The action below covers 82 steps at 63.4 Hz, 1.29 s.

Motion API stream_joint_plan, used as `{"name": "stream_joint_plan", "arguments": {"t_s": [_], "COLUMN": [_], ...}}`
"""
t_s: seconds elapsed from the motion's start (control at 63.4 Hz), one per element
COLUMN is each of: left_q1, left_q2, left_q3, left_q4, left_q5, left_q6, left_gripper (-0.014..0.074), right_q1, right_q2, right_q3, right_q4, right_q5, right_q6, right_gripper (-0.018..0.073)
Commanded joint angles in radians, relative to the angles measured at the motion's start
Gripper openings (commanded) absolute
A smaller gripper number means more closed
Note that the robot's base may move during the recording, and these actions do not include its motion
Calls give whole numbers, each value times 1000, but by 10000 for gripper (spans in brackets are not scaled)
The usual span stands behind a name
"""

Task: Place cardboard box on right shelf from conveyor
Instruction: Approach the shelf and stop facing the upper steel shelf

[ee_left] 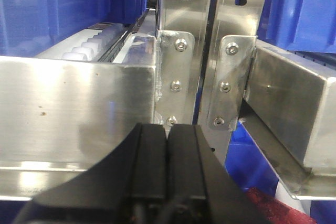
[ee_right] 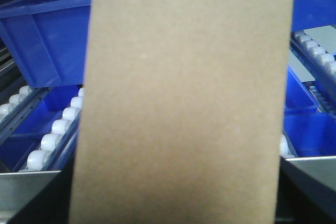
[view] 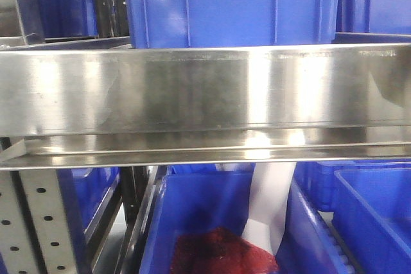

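Cardboard box fills right wrist view, blurred, edges cut off; right gripper hidden, grip cannot be told. Blue bins and white rollers behind. Left gripper pressed together near steel uprights. Shelf lip blocks front view.

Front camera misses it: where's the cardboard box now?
Only the right wrist view shows the cardboard box: it fills the centre, close up, in front of a blue bin and white rollers.
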Motion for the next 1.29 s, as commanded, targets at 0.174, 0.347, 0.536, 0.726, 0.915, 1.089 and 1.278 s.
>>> {"name": "stream_joint_plan", "arguments": {"t_s": [0.174,0.347,0.536,0.726,0.915,1.089,1.278], "left_q1": [-2,-2,-2,-2,-2,-2,-2], "left_q2": [-12,-12,-12,-12,-12,-12,-12], "left_q3": [-3,-3,-3,-3,-3,-3,-3], "left_q4": [-5,-5,-5,-5,-5,-5,-5], "left_q5": [-80,-80,-80,-80,-80,-80,-80], "left_q6": [-5,-5,-5,-5,-5,-5,-5], "left_gripper": [-119,-119,-119,-119,-119,-119,-119], "right_q1": [-2,-2,-2,-2,-2,-2,91], "right_q2": [13,13,13,33,178,381,599], "right_q3": [-28,-28,-28,-29,-108,-263,-421], "right_q4": [-18,-18,-17,-23,-23,-22,-22], "right_q5": [-95,-95,-118,-173,-269,-281,-281], "right_q6": [-10,-10,-10,-29,-338,-673,-977], "right_gripper": [217,217,217,217,217,217,217]}}
